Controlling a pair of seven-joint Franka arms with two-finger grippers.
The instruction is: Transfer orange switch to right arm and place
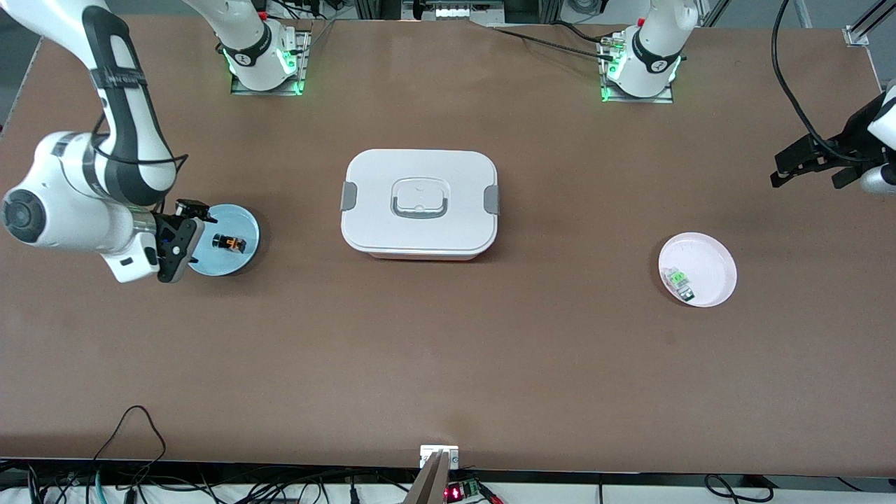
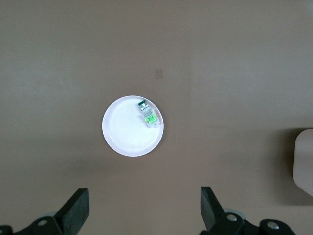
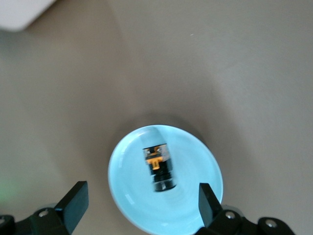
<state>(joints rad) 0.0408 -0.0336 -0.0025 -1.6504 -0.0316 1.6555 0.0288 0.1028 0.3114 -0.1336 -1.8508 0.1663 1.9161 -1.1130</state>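
Observation:
The orange switch (image 1: 229,243), a tiny black part with an orange mark, lies on the blue plate (image 1: 234,263) at the right arm's end of the table. My right gripper (image 1: 183,241) is open and empty, over the edge of that plate. In the right wrist view the switch (image 3: 157,166) lies on the plate (image 3: 190,196) between and ahead of the open gripper (image 3: 142,196). My left gripper (image 1: 812,171) is open and empty, up over the left arm's end of the table; its wrist view shows it (image 2: 144,198) wide apart.
A white lidded box (image 1: 420,203) stands mid-table. A pink plate (image 1: 710,255) near the left arm's end holds a small clear-and-green component (image 1: 677,281); both show in the left wrist view, plate (image 2: 124,137) and component (image 2: 148,115).

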